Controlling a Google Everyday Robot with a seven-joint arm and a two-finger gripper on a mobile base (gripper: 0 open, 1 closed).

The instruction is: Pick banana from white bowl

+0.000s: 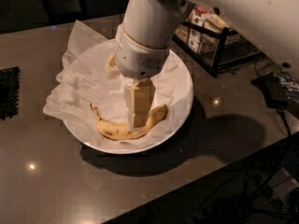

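The banana [114, 129] is yellow with brown speckles and lies curved in the near part of the white bowl [187, 97], stem end to the left. The bowl is lined with crinkled white tissue paper [79, 78]. My gripper [138, 120] points down at a slant from the white arm and stands above the banana's middle, covering that part of it. The banana's right end shows past the gripper. The banana still rests on the tissue.
A black wire rack of packets [219, 36] stands behind the bowl at the right. A black box with a cable [273, 90] lies at the table's right edge. A black mat [8, 92] lies at the left. A small yellowish thing [111, 64] peeks out behind the arm.
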